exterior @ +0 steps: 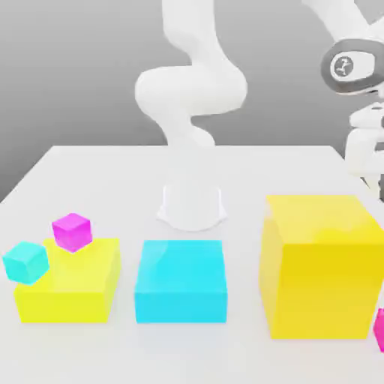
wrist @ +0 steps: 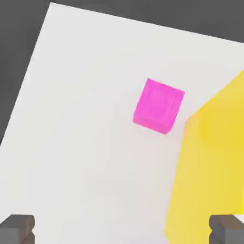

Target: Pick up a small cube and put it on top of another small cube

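Observation:
The tiny magenta cube (exterior: pixel 71 231) rests on the flat yellow block (exterior: pixel 69 283) at the exterior view's left. The violet-purple cube is out of view. My gripper (exterior: pixel 372 184) hangs at the exterior view's right edge, behind and above the big yellow cube (exterior: pixel 319 264). In the hand view it (wrist: pixel 121 231) is open, its dark fingertips (wrist: pixel 17 229) far apart with nothing between them. Below the hand lies a hot-pink small cube (wrist: pixel 158 106) on the white table, close to the big yellow cube (wrist: pixel 214 167).
A small cyan cube (exterior: pixel 25 262) leans at the flat yellow block's left side. A cyan block (exterior: pixel 181 281) stands in the middle. A hot-pink small cube (exterior: pixel 379 330) peeks in at the lower right. The arm's base (exterior: pixel 192 206) stands behind the blocks on the white table (exterior: pixel 112 180).

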